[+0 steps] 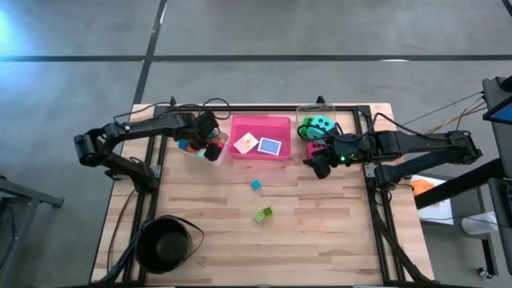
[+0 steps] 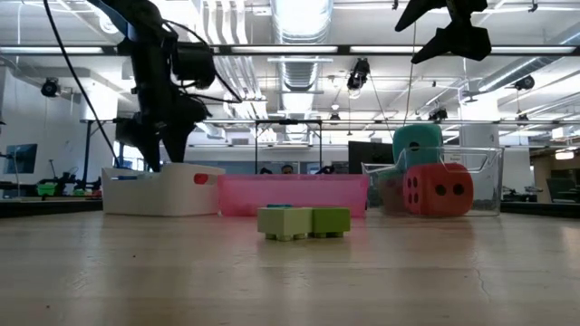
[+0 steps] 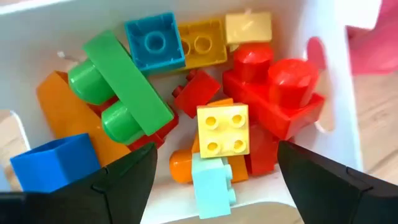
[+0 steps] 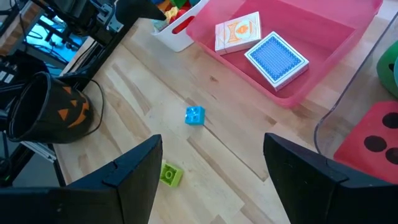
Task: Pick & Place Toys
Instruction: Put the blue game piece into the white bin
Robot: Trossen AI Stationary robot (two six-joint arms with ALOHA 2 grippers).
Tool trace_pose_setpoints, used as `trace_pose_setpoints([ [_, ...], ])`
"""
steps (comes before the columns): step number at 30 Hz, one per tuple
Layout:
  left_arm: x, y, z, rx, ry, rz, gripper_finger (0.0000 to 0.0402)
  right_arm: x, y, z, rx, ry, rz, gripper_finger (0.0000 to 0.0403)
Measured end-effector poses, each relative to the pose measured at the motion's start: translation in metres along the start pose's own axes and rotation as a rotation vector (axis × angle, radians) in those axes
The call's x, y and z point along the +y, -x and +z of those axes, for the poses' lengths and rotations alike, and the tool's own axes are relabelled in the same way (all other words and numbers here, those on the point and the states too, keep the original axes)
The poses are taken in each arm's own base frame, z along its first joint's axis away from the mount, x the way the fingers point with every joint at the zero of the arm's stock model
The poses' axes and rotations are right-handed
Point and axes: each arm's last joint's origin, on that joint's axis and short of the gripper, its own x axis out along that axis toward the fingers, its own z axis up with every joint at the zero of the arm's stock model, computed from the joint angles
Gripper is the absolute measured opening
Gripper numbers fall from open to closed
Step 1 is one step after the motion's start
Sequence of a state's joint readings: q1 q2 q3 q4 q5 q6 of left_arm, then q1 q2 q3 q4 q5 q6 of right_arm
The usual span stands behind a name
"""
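Many bright blocks (image 3: 211, 118) fill the white tray (image 1: 197, 152) under the released left hand (image 3: 214, 171); right hand (image 4: 211, 168) released.

Blocks (image 3: 222, 129): glossy smooth plastic. Table (image 1: 320, 232): pale wood planks, matt grain. Pink tray (image 1: 260, 124): translucent plastic. Cards (image 4: 277, 59): printed paper. Bowl (image 1: 164, 244): black plastic. Clear tray (image 2: 485, 181): transparent plastic.

Open tabletop around blue block (image 1: 255, 185), green block (image 1: 263, 214).

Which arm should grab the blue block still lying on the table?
Probably the right. Its claw is open and empty beside the clear tray, with the blue block in plain sight ahead. The left claw is open over the white tray of blocks.
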State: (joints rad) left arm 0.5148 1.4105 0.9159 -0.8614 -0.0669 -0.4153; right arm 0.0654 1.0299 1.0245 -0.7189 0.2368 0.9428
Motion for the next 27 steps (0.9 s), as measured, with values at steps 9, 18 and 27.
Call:
trace_pose_setpoints([
  [9,-0.011,0.027,0.011,-0.004,-0.093,-0.090,0.0336,0.000,0.000,0.000,0.000,0.000,0.000,0.0271],
  [18,-0.088,0.042,-0.010,-0.188,-0.445,-0.377,0.0336,0.000,0.000,0.000,0.000,0.000,0.000,0.0271],
  [27,-0.128,0.025,-0.039,-0.457,-0.360,-0.448,0.0336,0.000,0.000,0.000,-0.001,0.000,-0.001,0.0271],
])
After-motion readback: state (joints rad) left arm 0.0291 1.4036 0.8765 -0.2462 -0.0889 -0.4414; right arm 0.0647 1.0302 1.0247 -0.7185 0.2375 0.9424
